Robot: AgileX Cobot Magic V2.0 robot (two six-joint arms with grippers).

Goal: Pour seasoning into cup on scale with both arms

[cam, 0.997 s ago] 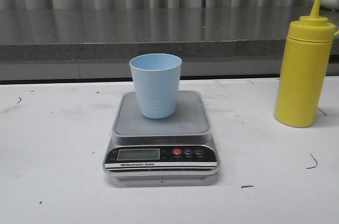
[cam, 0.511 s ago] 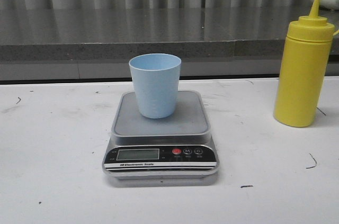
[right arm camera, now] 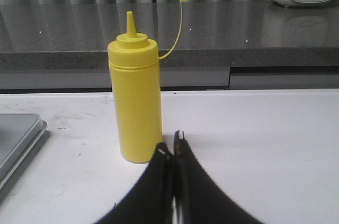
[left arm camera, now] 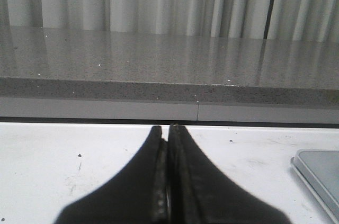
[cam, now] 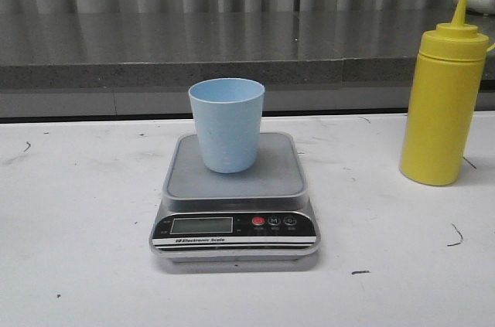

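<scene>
Seasoning bottle (cam: 442,103) is seen upright on the table (cam: 77,211), well right of the scale (cam: 234,192) on which the cup (cam: 227,124) stands. Fingers of the left gripper (left arm camera: 169,181) and the right gripper (right arm camera: 173,181) are pressed together, nothing held. The tall bottle could be tipped if it is nudged by closed right fingers, now well above the table. Compared with a second ago, nothing has been moved beyond a slight shift of view.

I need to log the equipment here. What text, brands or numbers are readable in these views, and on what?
"Electronic Scale": on the scale front panel.
"M": on a round scale button.
LCD display: no digits legible.
Small labels under the buttons: too small to read.
Yellow bottle and cup: no text.
</scene>
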